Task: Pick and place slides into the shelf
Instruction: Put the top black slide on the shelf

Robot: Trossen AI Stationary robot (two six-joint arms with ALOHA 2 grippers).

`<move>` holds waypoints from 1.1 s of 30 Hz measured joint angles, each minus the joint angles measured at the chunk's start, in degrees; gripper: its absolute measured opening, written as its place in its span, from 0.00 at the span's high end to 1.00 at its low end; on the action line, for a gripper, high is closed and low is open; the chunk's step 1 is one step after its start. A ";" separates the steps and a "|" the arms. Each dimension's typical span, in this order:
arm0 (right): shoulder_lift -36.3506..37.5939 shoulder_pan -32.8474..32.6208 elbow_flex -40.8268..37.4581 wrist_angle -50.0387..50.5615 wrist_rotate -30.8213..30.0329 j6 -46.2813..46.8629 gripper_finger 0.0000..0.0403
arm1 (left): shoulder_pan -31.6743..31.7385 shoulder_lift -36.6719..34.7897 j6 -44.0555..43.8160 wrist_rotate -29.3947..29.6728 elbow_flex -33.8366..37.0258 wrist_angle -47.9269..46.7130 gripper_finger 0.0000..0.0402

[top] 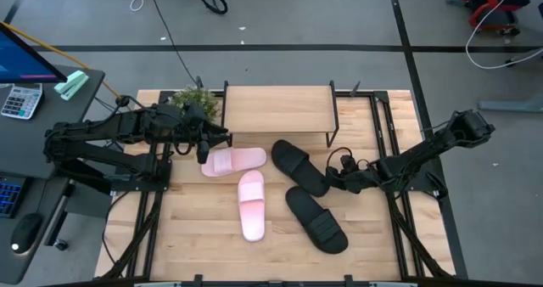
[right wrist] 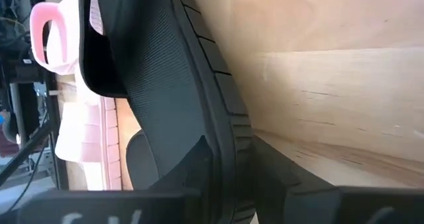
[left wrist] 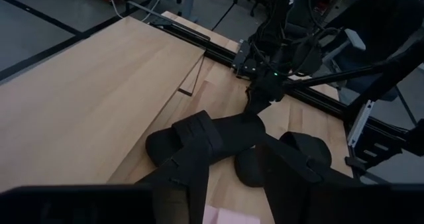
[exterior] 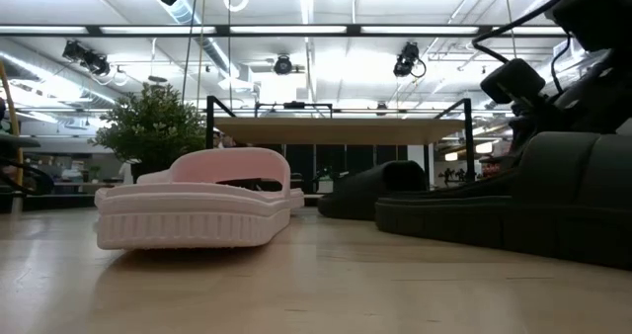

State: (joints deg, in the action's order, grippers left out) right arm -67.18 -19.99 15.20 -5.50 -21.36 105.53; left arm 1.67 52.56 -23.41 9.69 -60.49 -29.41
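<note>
- The right gripper (top: 333,177) has its jaws closing around the edge of the upper black slide (top: 299,166); in the right wrist view its dark fingers (right wrist: 199,161) straddle the ribbed sole (right wrist: 218,105), so this reads as a grip being taken, though whether it is firm yet cannot be told.
- The left gripper (top: 204,148) hangs partly open, well above the end of a pink slide (top: 233,161) that lies crosswise just in front of the shelf.
- The shelf (top: 277,109) stands at the far edge of the tabletop (top: 195,244), its wooden top board bare; no slide is seen on it, and the space beneath the board is hidden from above.
- The second pink slide (top: 252,205) lies lengthwise near the tabletop's middle, and the second black slide (top: 316,219) lies slanted toward the near right, touched by neither gripper.
- A small potted plant (top: 193,99) sits by the shelf's left end.
- The step in hand looks like the pick: the right arm is at a slide, none is stowed.
- The next move likely calls for the right gripper to lift its slide clear of the others, then carry it toward the shelf without catching the thin black legs.
</note>
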 joint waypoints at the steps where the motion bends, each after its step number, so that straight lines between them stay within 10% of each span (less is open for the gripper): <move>1: 0.00 0.00 0.00 -0.79 0.08 -0.37 0.81 | 0.00 0.00 -0.01 0.47 0.00 -0.01 0.68; 16: 2.07 -0.04 5.83 -5.52 3.87 -7.11 0.83 | 0.00 0.00 -0.03 0.77 0.00 -0.04 0.67; 33: 17.18 -0.15 24.52 19.50 4.53 -19.14 0.83 | 0.00 -0.02 -0.06 0.77 0.00 -0.04 0.65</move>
State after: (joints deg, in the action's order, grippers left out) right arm -50.00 -20.14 39.72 14.01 -16.83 86.38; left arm 1.67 52.53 -23.46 10.46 -60.49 -29.45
